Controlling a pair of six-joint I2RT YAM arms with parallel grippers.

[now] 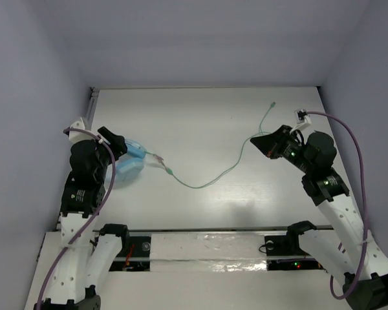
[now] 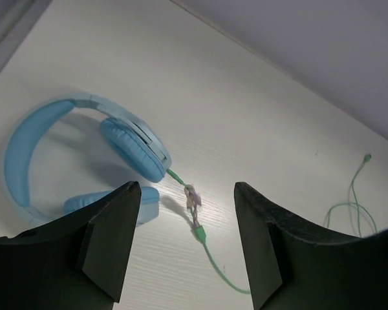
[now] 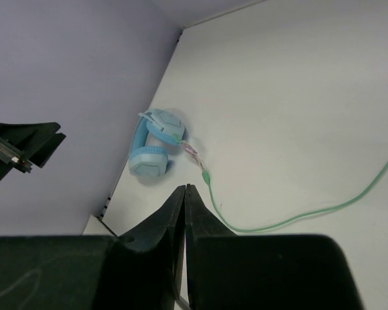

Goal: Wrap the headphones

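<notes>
The light blue headphones (image 1: 130, 163) lie on the white table at the left, by the wall; both earcups and the band show in the left wrist view (image 2: 129, 145) and they are small in the right wrist view (image 3: 152, 152). The pale-green cable (image 1: 207, 183) runs from an earcup across the table to its plug (image 1: 272, 104) at the back right. A pinkish tie (image 2: 193, 200) sits on the cable (image 2: 213, 258) near the earcup. My left gripper (image 1: 119, 147) is open and empty above the headphones (image 2: 186, 187). My right gripper (image 1: 253, 140) is shut (image 3: 184, 188), with nothing seen between its tips; the cable (image 3: 278, 223) passes close by.
Grey walls close the table on the left, back and right. A metal rail (image 1: 92, 97) runs along the table's left edge. The arm bases and a slotted strip (image 1: 200, 248) line the near edge. Part of the left arm (image 3: 19, 142) shows in the right wrist view.
</notes>
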